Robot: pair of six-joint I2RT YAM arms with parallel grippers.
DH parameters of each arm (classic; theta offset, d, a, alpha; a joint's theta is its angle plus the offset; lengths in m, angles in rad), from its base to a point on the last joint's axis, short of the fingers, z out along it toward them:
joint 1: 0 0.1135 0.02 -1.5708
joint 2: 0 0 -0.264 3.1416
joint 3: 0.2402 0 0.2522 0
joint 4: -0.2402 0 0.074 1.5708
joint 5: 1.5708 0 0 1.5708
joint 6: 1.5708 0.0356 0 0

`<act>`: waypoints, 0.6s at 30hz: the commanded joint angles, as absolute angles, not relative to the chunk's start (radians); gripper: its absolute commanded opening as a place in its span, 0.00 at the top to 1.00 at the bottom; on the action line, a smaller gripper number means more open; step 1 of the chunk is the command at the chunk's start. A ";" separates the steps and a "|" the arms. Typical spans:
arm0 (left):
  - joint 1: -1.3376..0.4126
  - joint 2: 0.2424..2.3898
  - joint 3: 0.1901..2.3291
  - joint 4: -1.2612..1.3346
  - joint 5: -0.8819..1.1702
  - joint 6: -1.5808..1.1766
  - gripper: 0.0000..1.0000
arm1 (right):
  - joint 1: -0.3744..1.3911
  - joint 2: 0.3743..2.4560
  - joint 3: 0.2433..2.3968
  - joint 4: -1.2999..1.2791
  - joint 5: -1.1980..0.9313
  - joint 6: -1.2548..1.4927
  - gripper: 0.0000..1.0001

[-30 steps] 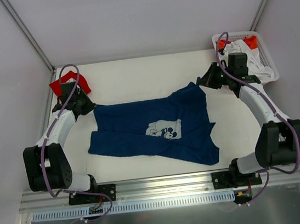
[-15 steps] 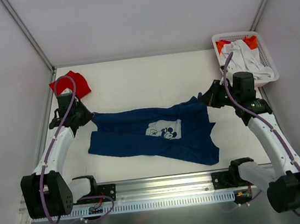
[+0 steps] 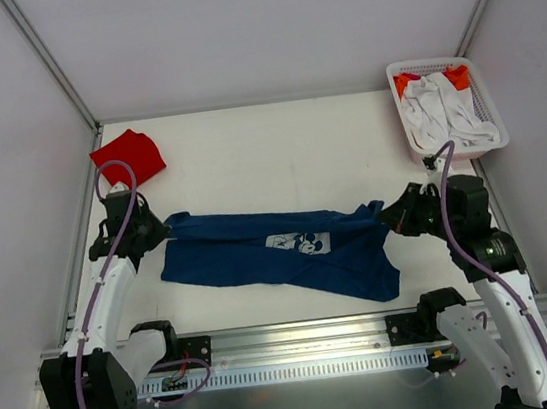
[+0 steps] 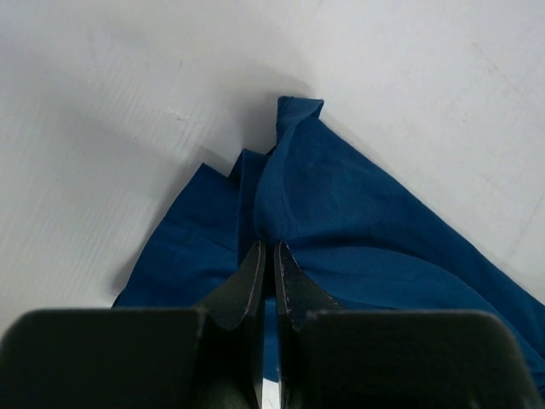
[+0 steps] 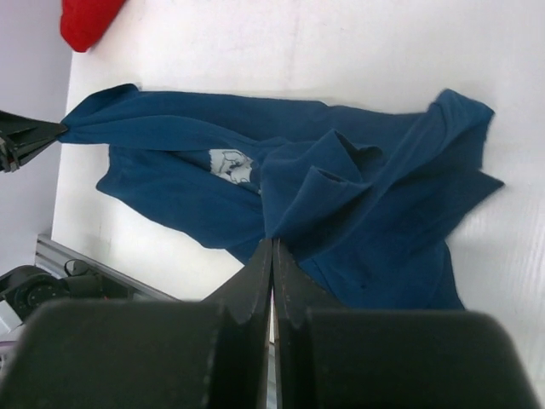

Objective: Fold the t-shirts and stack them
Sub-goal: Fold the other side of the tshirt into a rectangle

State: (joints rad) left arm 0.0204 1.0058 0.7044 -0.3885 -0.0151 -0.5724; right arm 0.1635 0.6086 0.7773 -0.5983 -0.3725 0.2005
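- Where the white table (image 3: 276,144) runs past the far left corner of the navy t-shirt (image 3: 250,256), the red t-shirt (image 3: 128,155) lies folded into a small pad, well apart from the navy one.
- The left gripper (image 3: 158,227) sits at the navy t-shirt's left end. Its 2 fingers are pinched together on a bunched corner of the blue cloth.
- The navy t-shirt is drawn out into a long band between the 2 grippers. Its far edge runs nearly straight from one to the other, and looser layers lie rumpled on the table along its near side.
- The pale cartoon print (image 3: 300,244) shows near the middle of the navy t-shirt, partly hidden by a fold.
- The right gripper (image 3: 388,216) is at the navy t-shirt's right end, with its fingers clamped on a fold of the blue cloth.
- The white slatted basket (image 3: 426,63) stands beyond the navy t-shirt's far right corner, apart from it. It holds white cloth (image 3: 443,112) and some orange pieces (image 3: 456,74).
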 commanded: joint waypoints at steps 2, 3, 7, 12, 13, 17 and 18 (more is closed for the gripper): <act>0.021 0.957 0.660 -0.425 -0.063 -0.601 1.00 | 0.172 0.535 0.749 -0.724 -0.295 0.235 1.00; 0.021 0.953 0.654 -0.426 -0.063 -0.601 1.00 | 0.172 0.513 0.744 -0.733 -0.285 0.245 1.00; 0.029 0.942 0.624 -0.436 -0.063 -0.606 1.00 | 0.172 0.459 0.712 -0.782 -0.273 0.276 1.00; 0.031 0.937 0.589 -0.437 -0.077 -0.612 1.00 | 0.172 0.387 0.661 -0.851 -0.262 0.317 1.00; 0.032 0.937 0.584 -0.437 -0.081 -0.612 1.00 | 0.172 0.365 0.655 -0.862 -0.258 0.324 1.00; 0.040 0.943 0.566 -0.437 -0.094 -0.615 1.00 | 0.172 0.311 0.618 -0.917 -0.249 0.342 1.00; 0.044 0.945 0.563 -0.437 -0.094 -0.615 1.00 | 0.172 0.302 0.614 -0.925 -0.245 0.344 1.00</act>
State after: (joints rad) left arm 0.0246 0.9592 0.5770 -0.4179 -0.0624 -0.5934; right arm 0.1646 0.3336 0.6258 -0.8558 -0.2665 0.3012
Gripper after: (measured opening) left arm 0.022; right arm 0.007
